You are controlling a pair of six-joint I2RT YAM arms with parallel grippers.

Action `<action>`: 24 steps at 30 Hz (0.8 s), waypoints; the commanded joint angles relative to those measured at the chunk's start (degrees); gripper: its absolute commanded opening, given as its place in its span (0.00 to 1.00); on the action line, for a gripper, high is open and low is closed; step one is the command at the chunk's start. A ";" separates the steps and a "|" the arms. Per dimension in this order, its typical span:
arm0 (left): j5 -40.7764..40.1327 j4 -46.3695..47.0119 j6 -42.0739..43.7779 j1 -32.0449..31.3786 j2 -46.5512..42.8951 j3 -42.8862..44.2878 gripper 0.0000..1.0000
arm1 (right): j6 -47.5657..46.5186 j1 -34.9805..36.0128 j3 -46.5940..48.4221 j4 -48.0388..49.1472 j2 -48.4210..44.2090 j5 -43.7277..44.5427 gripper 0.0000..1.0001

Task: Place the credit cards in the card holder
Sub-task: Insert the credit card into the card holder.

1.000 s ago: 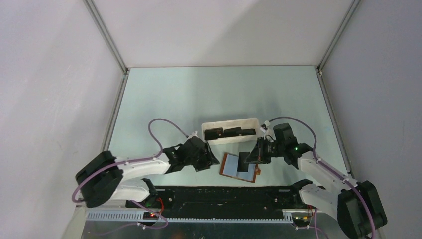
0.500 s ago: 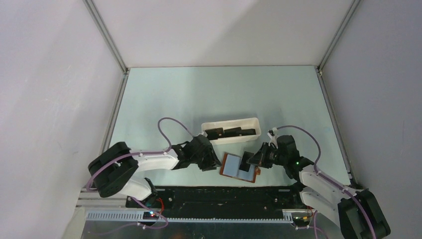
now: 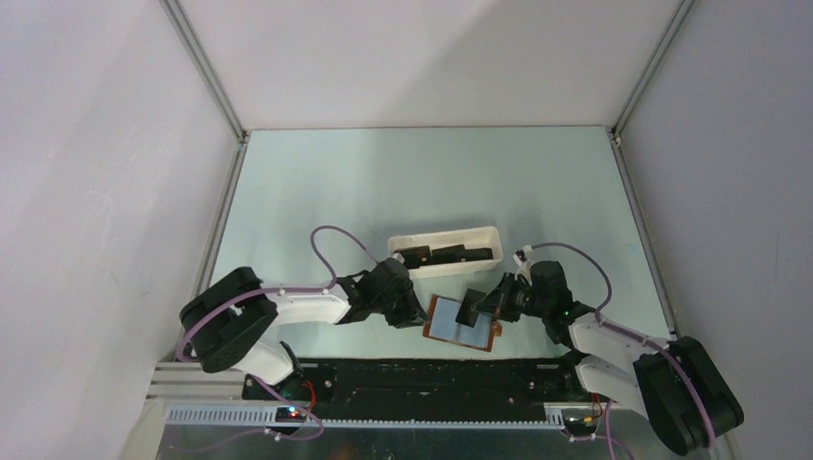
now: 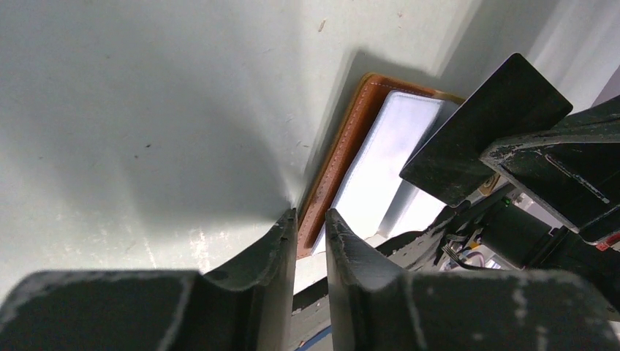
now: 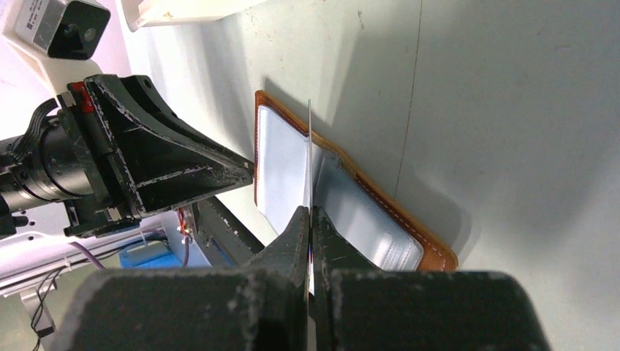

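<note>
In the right wrist view the credit card (image 4: 486,124) shows only as a thin line, edge-on. Its rear part is buried between the fingers of the right end effector (image 5: 310,210). Whether its leading edge has entered a pocket cannot be told. The middle of the card holder (image 5: 281,164) is covered by those same fingers, and from above its far half is partly masked by the card.

The left end effector (image 4: 311,216) is set against the brown outer rim of the card holder. Its fingers (image 4: 270,256) are drawn nearly together, with only a narrow slit left between them. Whether the rim is nipped in that slit cannot be made out.

One credit card is clamped between the closed fingers of the right end effector. It juts out ahead of the fingertips, over the fold of the card holder.

One card holder is counted, lying open on the bench (image 3: 422,177) between the two end effectors, pale pockets upward.

One white tray (image 3: 443,234) stands just beyond both end effectors. Two patches of dark cards (image 3: 458,255) are seen inside it, but their exact number is too small to be told.
</note>
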 commanded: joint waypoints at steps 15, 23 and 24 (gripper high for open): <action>0.31 -1.06 -0.54 0.17 0.77 0.82 0.13 | 6.04 3.90 -0.26 9.84 9.26 -5.55 0.00; 0.77 -1.12 -0.78 0.16 1.73 0.70 0.06 | 5.60 5.07 0.93 10.93 14.51 -10.14 0.00; 0.84 -1.13 -0.68 0.17 1.96 0.73 0.06 | 5.57 5.12 0.98 11.70 15.17 -10.57 0.00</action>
